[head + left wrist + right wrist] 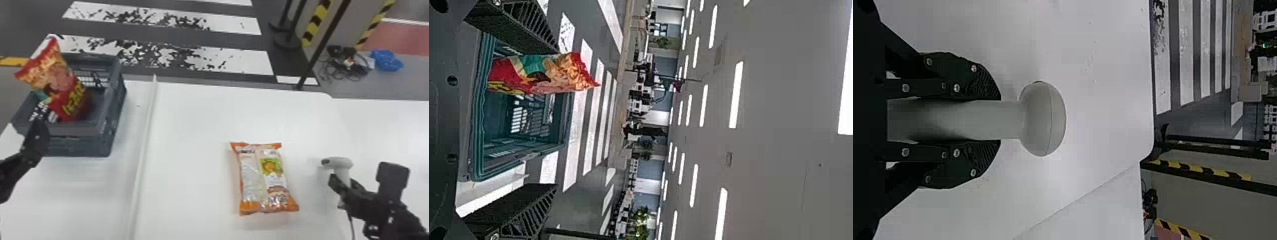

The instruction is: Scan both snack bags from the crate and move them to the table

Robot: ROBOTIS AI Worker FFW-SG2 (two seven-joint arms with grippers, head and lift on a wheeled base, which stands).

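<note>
Half done at best: had orange snack bag (pixel 266 178) out on worktop (pixel 191 127), couldn't tell if scanned, likely had yet to scan and move red snack bag (pixel 59 76) leaning in crate (pixel 75 131), left hand (pixel 554 118) spread nearby, right hand (pixel 998 120) pinching scanner (pixel 1043 120).

Worn white crosswalk stripes (pixel 249 60) cross a dark grey floor (pixel 229 41), with a red floor patch (pixel 405 36) farther off. Tangled black cables (pixel 341 68) lie beside crumpled blue plastic (pixel 387 60), near slim black posts (pixel 323 44). Long white ceiling lights (pixel 737 95) glow above leafy green plants (pixel 641 222) and blue-grey wall panels (pixel 649 185).
</note>
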